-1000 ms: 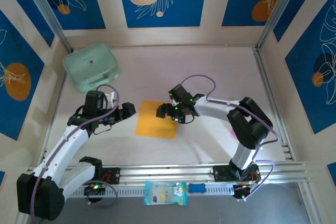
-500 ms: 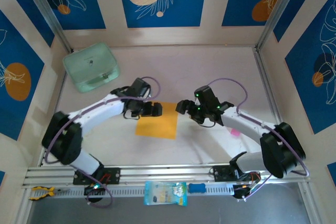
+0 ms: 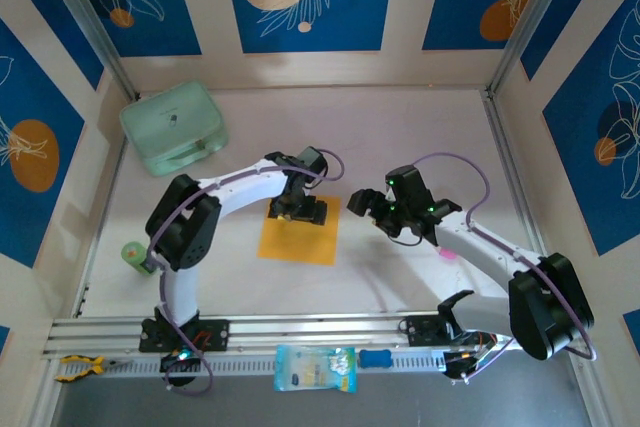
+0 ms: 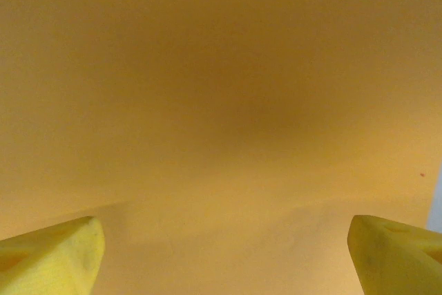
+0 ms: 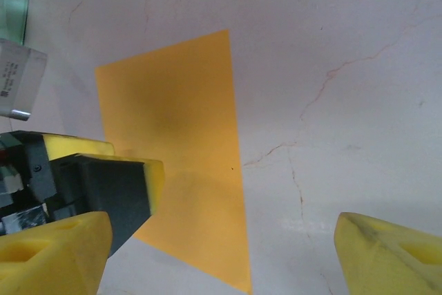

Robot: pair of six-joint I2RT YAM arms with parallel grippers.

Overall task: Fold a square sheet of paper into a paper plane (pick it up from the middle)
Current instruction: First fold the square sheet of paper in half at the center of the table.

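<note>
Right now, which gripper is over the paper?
The left gripper: it hangs open above the middle of the paper. The right gripper, also open, is beside the paper, off its right edge in the top view.

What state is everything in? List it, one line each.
square sheet of paper: flat on the table, unfolded.
left gripper: open, close over the sheet.
right gripper: open, beside the sheet's right edge, holding nothing.
mint-green case: shut.
</note>
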